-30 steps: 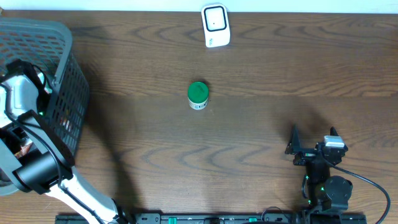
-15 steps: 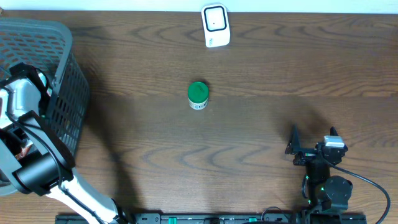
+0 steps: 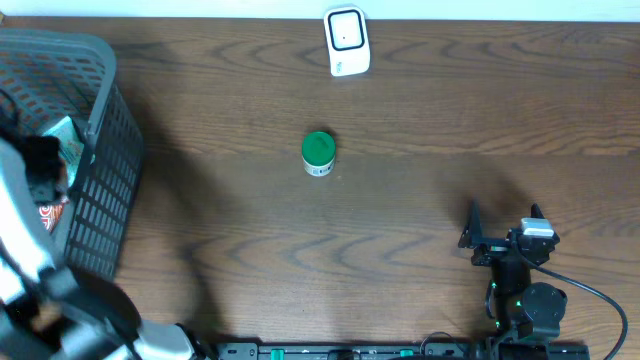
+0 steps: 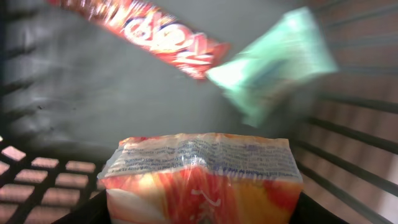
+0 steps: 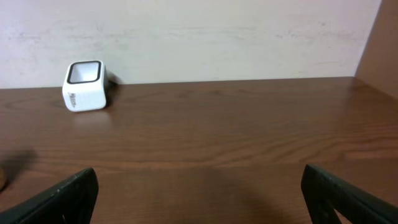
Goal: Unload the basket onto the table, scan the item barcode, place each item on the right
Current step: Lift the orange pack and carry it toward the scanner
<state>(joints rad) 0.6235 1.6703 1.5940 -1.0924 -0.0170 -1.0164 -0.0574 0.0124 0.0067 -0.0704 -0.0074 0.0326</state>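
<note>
Orange packet [image 4: 202, 168], wrapped in clear film with fine print along its upper edge, fills the bottom centre of the left wrist view, inside the grey basket [image 4: 348, 143]. The left gripper [image 4: 200, 210] is clamped on it, one dark finger [image 4: 84, 214] at lower left and the other at lower right, each against a side of the pack. Behind it, blurred, are a long red wrapper [image 4: 165, 37] at the top and a pale green pouch [image 4: 273, 62] at upper right.

From overhead the basket sits at the left edge with the left arm [image 3: 25, 230] smeared across it. The grip itself cannot be made out there; only the green pouch and a scrap of red show. That view also gives the green-lidded jar [image 3: 318, 153] at the centre of the wooden table [image 3: 420, 120], the white scanner [image 3: 347, 42] at top centre, and the right gripper [image 3: 503, 228] at lower right. The right wrist view shows that gripper's fingers spread wide with nothing between them, and the scanner at upper left beside the wall [image 5: 249, 31].
</note>
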